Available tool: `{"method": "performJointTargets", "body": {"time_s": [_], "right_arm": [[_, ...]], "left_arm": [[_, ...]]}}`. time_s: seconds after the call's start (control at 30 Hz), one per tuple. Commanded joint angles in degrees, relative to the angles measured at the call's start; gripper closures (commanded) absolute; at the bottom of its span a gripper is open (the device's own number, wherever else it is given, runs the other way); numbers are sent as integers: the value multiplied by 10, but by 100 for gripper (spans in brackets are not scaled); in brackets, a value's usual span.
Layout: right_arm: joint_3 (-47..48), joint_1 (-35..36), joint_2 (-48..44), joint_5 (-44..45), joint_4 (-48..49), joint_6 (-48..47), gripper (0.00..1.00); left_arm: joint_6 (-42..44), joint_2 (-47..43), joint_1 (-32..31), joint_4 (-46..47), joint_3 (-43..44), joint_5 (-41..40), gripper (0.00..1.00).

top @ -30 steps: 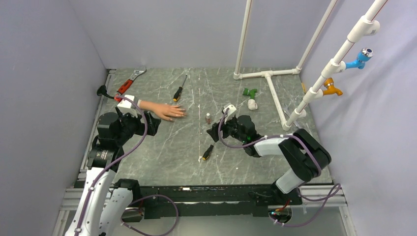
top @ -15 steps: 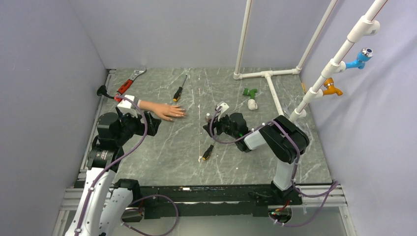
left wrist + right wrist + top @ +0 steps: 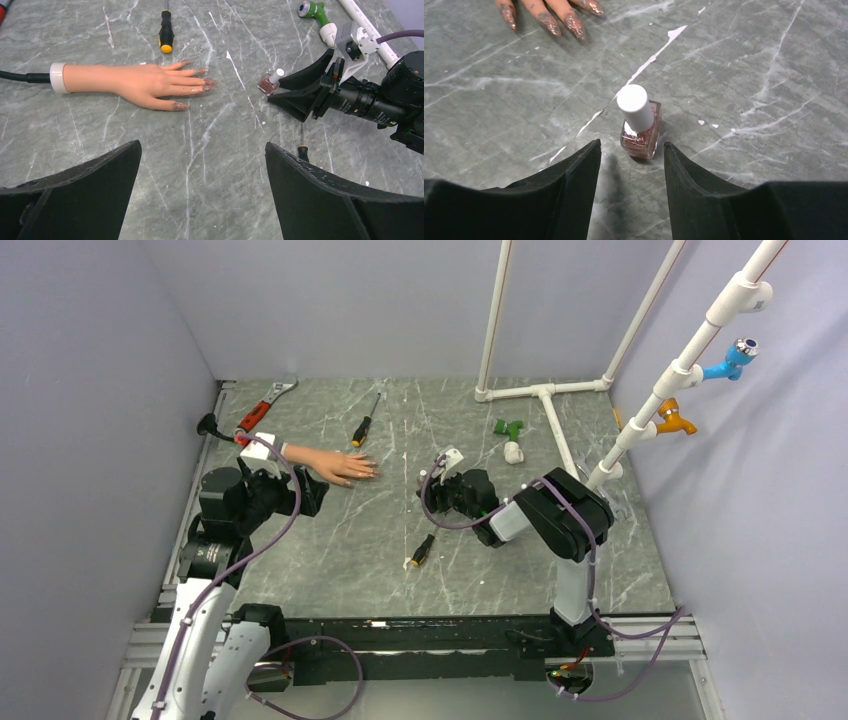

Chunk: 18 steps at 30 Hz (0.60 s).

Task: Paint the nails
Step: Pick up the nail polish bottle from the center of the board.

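A flesh-coloured mannequin hand [image 3: 335,466] [image 3: 145,85] with a white cuff lies palm down at the left, fingers pointing right. Its nails [image 3: 207,81] [image 3: 574,22] carry glittery pink polish. A small polish bottle [image 3: 423,480] [image 3: 269,83] [image 3: 640,125] with a white cap and pink contents stands upright to the right of the fingertips. My right gripper [image 3: 440,498] [image 3: 631,145] sits low on the table, open at a narrow gap, the bottle just beyond its fingertips and not between them. My left gripper [image 3: 305,495] [image 3: 202,145] is wide open and empty, on the near side of the hand.
A yellow-and-black screwdriver [image 3: 362,426] and a red wrench [image 3: 258,414] lie behind the hand. A short screwdriver [image 3: 421,550] lies on the near side of the bottle. Green and white fittings [image 3: 510,438] and a white pipe frame [image 3: 552,420] stand at the right.
My right arm has reached left toward the polish bottle and its jaws have narrowed from wide open. The left arm and the hand have not moved.
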Motion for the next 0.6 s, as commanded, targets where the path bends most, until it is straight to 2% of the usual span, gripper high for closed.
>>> {"method": "performJointTargets", "body": {"time_s": [0.0,0.27,0.37,0.57], "right_arm": [[15,1,14,17,54,12,50],[22,1,36,29,68,22,51],[21,1,44,29,84,27,55],[31,6,47,30,72,19,57]], "left_arm": [[0,-2,-1,20,13,11,1],[2,2,-1,20,13,13,1],[3,2,-1,20,13,17,7],[6,3,-1,20,13,20,8]]}}
